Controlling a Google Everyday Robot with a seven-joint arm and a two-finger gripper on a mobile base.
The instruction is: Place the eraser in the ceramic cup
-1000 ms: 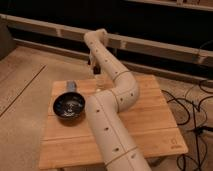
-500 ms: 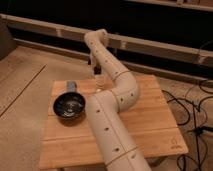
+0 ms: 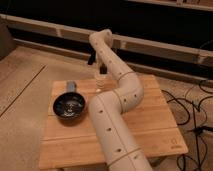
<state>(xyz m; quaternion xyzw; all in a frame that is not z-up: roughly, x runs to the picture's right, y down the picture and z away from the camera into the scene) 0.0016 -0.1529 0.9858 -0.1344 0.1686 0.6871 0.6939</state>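
Currently, we are reading the wooden surface (image 3: 150, 125) from its left side, where a grey-blue block (image 3: 71, 86) is lying just behind the dark bowl (image 3: 70, 106). Moving right, near the far edge, our claw (image 3: 100, 70) is hanging just above a small pale thing that we are taking for the ceramic cup (image 3: 100, 85). We cannot tell how the claw is set. We are not finding the eraser anywhere on the surface, so we are judging that it may be sitting in the claw. To do this step well, we are thinking of centring over the cup's rim, lowering straight, and releasing low so that nothing bounces out or tips the cup. Further right, the arm (image 3: 127, 95) is bending over the surface.
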